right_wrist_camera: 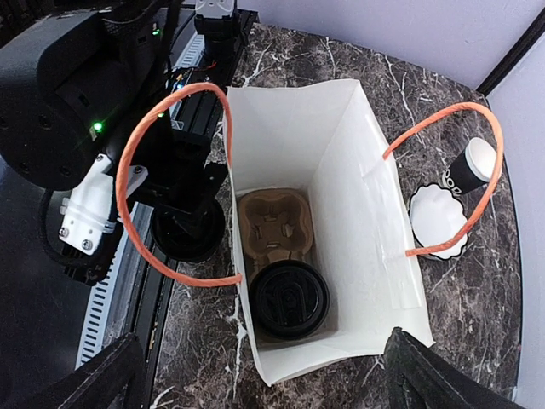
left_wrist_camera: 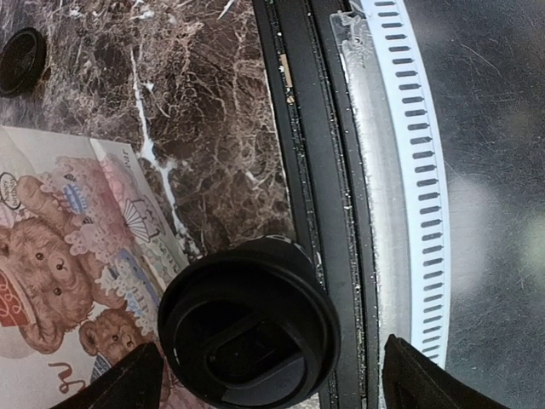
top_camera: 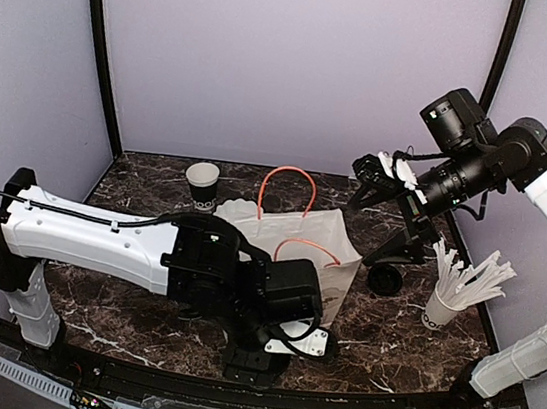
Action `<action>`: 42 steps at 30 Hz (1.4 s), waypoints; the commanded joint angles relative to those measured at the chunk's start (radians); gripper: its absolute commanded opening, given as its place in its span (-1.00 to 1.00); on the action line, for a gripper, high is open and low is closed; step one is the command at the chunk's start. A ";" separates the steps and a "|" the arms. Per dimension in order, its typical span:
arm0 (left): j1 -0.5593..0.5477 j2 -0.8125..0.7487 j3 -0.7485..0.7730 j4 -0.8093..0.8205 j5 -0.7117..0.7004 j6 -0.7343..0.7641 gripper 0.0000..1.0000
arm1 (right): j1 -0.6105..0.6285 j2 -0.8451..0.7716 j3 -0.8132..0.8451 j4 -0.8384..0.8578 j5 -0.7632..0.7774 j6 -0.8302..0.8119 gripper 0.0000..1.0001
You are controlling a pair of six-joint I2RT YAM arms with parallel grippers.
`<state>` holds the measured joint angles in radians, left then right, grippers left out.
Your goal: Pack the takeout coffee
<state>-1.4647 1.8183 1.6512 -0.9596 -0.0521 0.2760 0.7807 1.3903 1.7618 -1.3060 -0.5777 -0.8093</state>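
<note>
A takeout coffee (left_wrist_camera: 247, 328), a black cup with a black lid, stands at the table's front edge beside the bag; it also shows in the right wrist view (right_wrist_camera: 187, 237). My left gripper (left_wrist_camera: 268, 354) hangs over it, open, one finger on each side of the lid, with a clear gap on the right. A second lidded black cup (right_wrist_camera: 289, 298) sits in a brown cardboard carrier (right_wrist_camera: 272, 223) inside the white bag (right_wrist_camera: 366, 213). My right gripper (right_wrist_camera: 262, 341) is open and empty, high above the bag (top_camera: 299, 243).
The bag has orange handles (top_camera: 290, 174) and a teddy-bear print (left_wrist_camera: 51, 273) on its near side. A lidless black cup (top_camera: 201, 185) stands at the back left and a white cup of sticks (top_camera: 445, 303) at the right. A loose black lid (top_camera: 385, 278) and a white doily (right_wrist_camera: 437, 221) lie on the marble.
</note>
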 commanded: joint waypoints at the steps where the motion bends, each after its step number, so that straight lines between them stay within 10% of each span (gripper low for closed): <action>1: 0.035 -0.027 -0.006 -0.019 -0.005 -0.006 0.85 | -0.007 0.001 -0.010 0.031 0.000 0.008 0.97; 42: 0.084 0.040 -0.042 -0.013 0.127 0.008 0.59 | -0.012 -0.010 -0.039 0.035 0.018 0.020 0.97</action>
<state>-1.3819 1.8534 1.6093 -0.9360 0.0647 0.2768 0.7776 1.4025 1.7264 -1.2995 -0.5659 -0.8021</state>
